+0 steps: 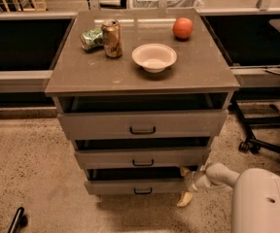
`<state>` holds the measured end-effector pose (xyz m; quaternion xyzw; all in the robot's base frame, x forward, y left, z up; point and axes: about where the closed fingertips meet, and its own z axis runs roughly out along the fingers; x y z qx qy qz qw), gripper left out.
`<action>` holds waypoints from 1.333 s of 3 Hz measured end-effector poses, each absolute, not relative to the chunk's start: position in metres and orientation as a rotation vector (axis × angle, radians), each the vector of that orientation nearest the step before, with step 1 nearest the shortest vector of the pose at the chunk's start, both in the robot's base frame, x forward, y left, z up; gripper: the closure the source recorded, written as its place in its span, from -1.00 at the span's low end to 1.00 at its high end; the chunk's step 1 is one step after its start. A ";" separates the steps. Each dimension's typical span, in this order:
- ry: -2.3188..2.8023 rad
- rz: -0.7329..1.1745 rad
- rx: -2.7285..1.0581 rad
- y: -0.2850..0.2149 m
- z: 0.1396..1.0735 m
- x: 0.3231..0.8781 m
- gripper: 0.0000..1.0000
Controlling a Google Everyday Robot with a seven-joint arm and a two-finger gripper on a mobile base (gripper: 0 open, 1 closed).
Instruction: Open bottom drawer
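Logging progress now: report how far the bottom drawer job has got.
Done: the bottom drawer stands partly out, a dark gap showing above its front. In hand: the claw sits at that drawer's right end, beside its front. Left: probably drawing it out further, since the opening looks shallow.

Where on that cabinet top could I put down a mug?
The front strip of the cabinet top, before the bowl and can, is bare; so is the right front corner. The back left is crowded. The gripper sits at the right end of the bottom drawer.
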<state>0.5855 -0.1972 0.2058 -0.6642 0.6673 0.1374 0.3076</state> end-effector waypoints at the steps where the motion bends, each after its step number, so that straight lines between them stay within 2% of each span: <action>1: 1.775 0.382 -1.751 -0.196 0.201 0.585 -1.00; 2: 1.801 0.402 -1.745 -0.200 0.190 0.584 -0.62; 3: 1.787 0.408 -1.766 -0.201 0.195 0.579 -0.16; 4: 1.769 0.397 -1.833 -0.203 0.204 0.567 -0.11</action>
